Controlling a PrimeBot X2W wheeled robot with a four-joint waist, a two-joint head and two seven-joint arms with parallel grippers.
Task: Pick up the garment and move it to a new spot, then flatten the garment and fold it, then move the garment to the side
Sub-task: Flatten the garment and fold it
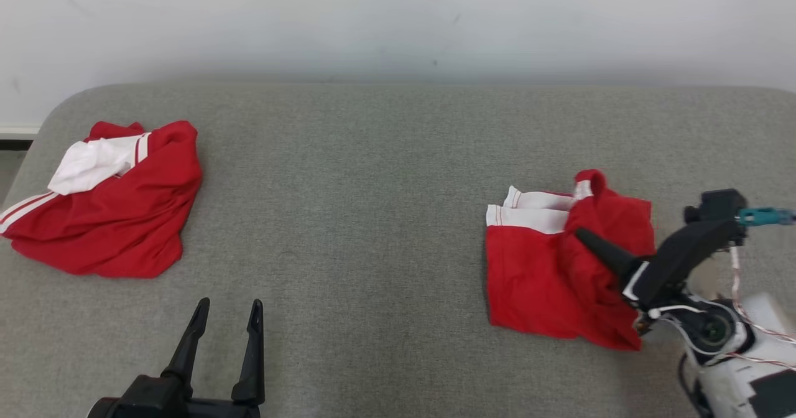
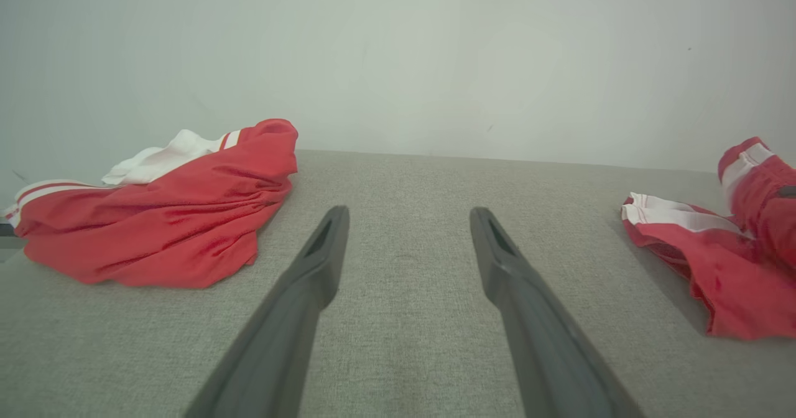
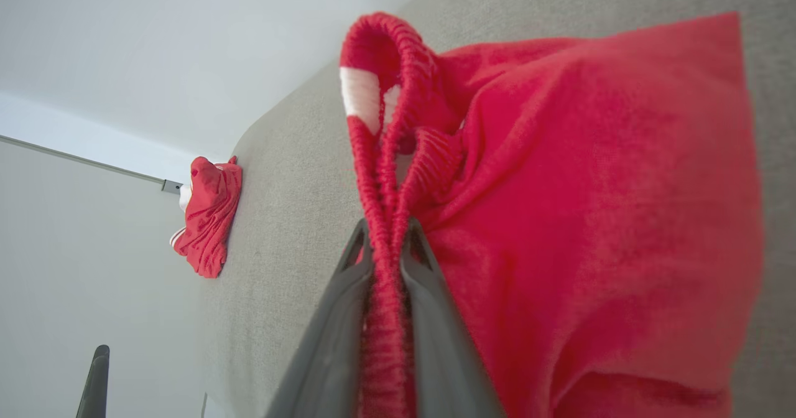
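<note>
Red shorts with white cuffs are the task garment; a second red-and-white heap serves as landmark.

Head view: the shorts lie on the grey fabric surface, well apart from the heap, across a bare stretch from it. They are laid out, one half being folded over the other. The right tool is on the upper half, on the shorts' far side from the heap. The left tool hangs near the heap, on the robot's side of it, its two fingers spread and holding nothing.

Left wrist view: left tool wide apart over bare fabric, heap just beyond one finger, shorts far off past the other.

Right wrist view: right tool pinched closed on the elastic waistband, cloth gathered between the fingers. The heap looks small and distant.

Progress, as judged: shorts laid out, and the fold is under way. The lower layer looks flattened, with the waist half being folded over it. Left to do: finishing the fold, setting aside.
</note>
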